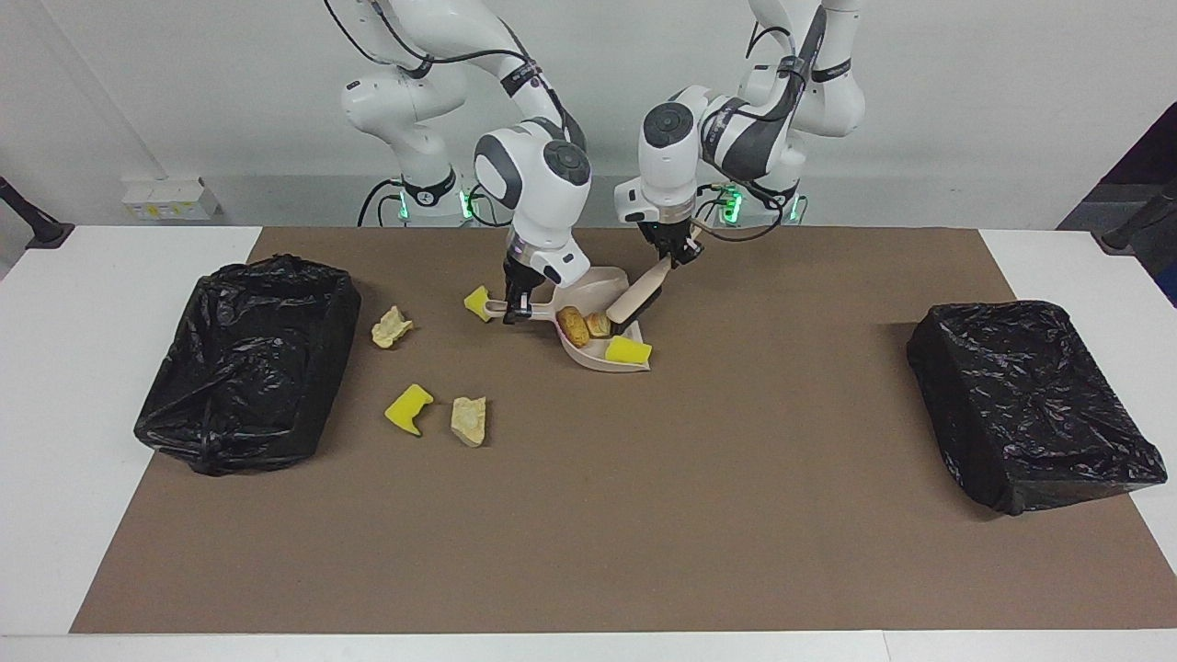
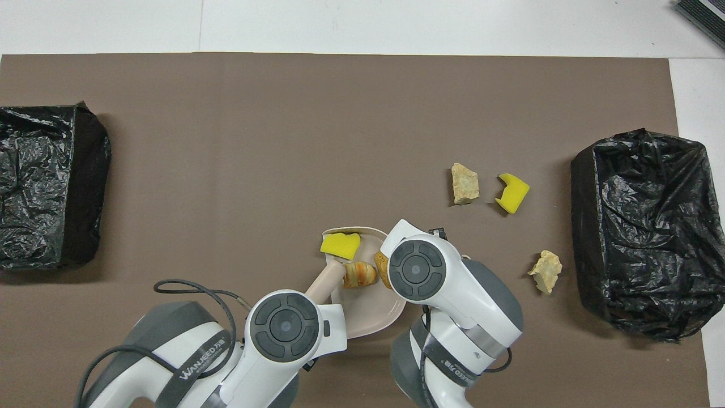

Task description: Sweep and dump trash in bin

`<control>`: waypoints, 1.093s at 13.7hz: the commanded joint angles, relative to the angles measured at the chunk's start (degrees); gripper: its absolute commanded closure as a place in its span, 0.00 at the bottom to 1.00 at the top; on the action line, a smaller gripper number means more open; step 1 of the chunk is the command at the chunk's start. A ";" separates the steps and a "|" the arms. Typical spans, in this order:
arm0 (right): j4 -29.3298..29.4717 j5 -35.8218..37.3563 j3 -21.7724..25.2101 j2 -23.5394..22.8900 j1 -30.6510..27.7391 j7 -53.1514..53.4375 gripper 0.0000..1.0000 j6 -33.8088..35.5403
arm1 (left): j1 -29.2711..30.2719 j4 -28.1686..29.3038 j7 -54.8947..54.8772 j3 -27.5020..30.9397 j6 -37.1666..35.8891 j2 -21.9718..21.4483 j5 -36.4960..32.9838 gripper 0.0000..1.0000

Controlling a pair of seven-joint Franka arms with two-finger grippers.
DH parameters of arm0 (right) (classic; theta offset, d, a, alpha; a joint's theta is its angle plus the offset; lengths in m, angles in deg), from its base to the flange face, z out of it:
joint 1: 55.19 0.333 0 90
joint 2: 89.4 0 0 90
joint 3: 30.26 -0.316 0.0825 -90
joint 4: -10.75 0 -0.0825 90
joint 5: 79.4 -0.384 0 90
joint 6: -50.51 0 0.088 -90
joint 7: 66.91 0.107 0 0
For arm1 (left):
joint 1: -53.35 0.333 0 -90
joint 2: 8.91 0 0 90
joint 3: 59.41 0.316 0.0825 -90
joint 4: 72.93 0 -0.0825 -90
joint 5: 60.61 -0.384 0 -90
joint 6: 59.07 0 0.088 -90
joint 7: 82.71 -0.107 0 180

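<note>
Arm shells: glossy white, rounded segments on both arms
Joint caps: dark grey discs with a ringed pattern, set in the white housings
Link inserts: dark grey panels along the forearms, one bearing white lettering
Cables: black, looping loosely along each arm and clipped by black bands
Base lights: small green glows at the foot of each arm
Left end effector point(image 1: 682, 254): black, small
Right end effector point(image 1: 517, 308): black, under a white wrist block

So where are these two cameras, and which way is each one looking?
Facing view: high across the table, looking at the robots; both arms are cut off at the top, tools on dustpan and brush.
Overhead view: above the robots' end, looking down and forward; only wrists and forearms show.
Shared: the dustpan, scattered trash, both black bins, turned half around.
</note>
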 commanded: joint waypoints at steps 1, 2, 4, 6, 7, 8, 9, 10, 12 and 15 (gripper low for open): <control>0.15 0.40 -0.29 -0.44 -0.73 -1.59 1.00 -0.75 | 2.74 1.30 0.30 0.24 -2.78 -3.17 0.78 1.00; 0.15 0.40 -0.29 -0.44 -0.73 -1.59 1.00 -0.75 | 3.80 1.74 0.30 0.24 -3.13 -3.61 0.78 1.00; 0.15 0.31 -0.29 -0.44 -0.73 -1.59 1.00 -0.75 | 6.35 2.36 1.69 0.24 -3.04 -4.32 0.78 1.00; 0.15 0.31 -0.29 -0.44 -0.73 -1.59 1.00 -0.84 | 9.42 2.89 6.16 0.16 -2.17 -4.23 0.78 1.00; 0.15 0.31 -0.29 -0.44 -0.81 -1.59 1.00 -0.75 | 10.82 2.98 9.14 0.16 -1.64 -4.14 0.78 1.00; 0.15 0.31 -0.29 -0.44 -0.73 -1.59 1.00 -0.84 | 11.45 3.94 10.48 0.16 -0.94 -4.32 0.78 1.00; 0.15 0.31 -0.29 -0.44 -0.73 -1.59 1.00 -0.84 | 11.54 4.64 11.28 0.24 0.46 -4.67 0.78 1.00; 0.15 0.31 -0.29 -0.44 -0.81 -1.59 1.00 -0.75 | 12.06 5.78 12.76 0.24 1.95 -5.19 0.78 1.00; 0.15 0.31 -0.29 -0.44 -0.73 -1.59 1.00 -0.75 | 13.21 8.94 14.88 0.16 5.11 -7.03 0.78 1.00; 0.15 0.31 -0.29 -0.44 -0.73 -1.59 1.00 -0.75 | 13.12 11.50 16.90 0.16 7.94 -8.62 0.87 1.00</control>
